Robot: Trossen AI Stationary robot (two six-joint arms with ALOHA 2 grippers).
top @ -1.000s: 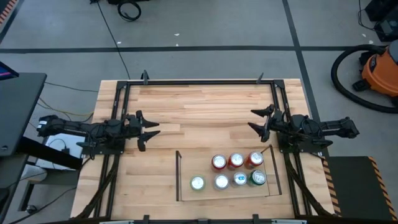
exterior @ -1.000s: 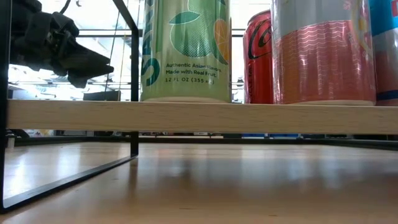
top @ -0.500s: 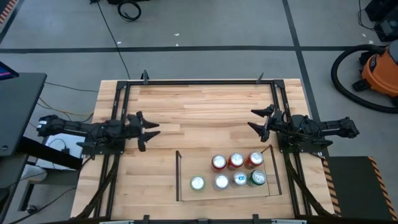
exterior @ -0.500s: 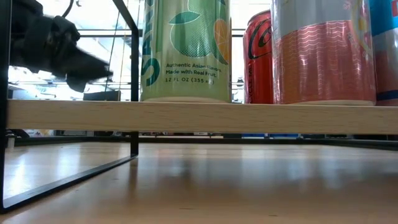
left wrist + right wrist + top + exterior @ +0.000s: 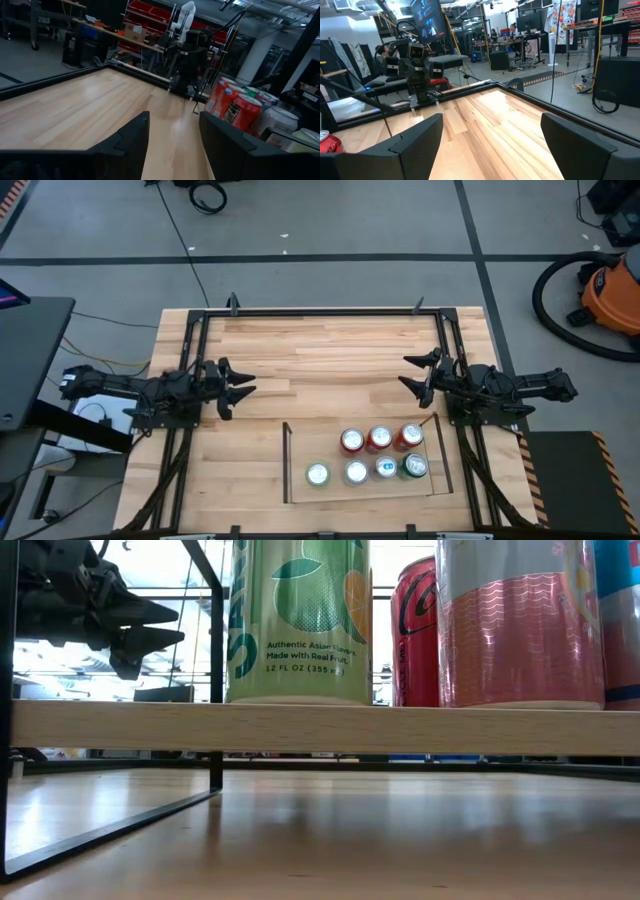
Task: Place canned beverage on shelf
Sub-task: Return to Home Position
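Note:
Several canned beverages [image 5: 379, 438] stand upright in two rows on the shelf [image 5: 300, 490], a light-wood panel with dark rods at the table's near middle-right. The low view shows a green can [image 5: 298, 620] and a red can [image 5: 413, 635] on the panel's top [image 5: 320, 728]. My left gripper [image 5: 238, 393] hovers level at the table's left, left of the shelf, pointing right, open by a small gap, empty. My right gripper [image 5: 405, 373] hovers level at the table's right, beyond the shelf's far right corner, open wider, empty. The cans [image 5: 235, 105] show in the left wrist view.
Black frame rods [image 5: 320, 311] run along the table's far edge and down both sides. Bare wooden tabletop [image 5: 320, 365] lies between the two grippers and beyond the shelf. An orange vacuum [image 5: 605, 290] stands on the floor off the table's far right.
My left gripper has tilted up from pointing slightly downward to level, its fingers rising a little; in the low view its two fingers now show one above the other. The right arm and the cans have kept still.

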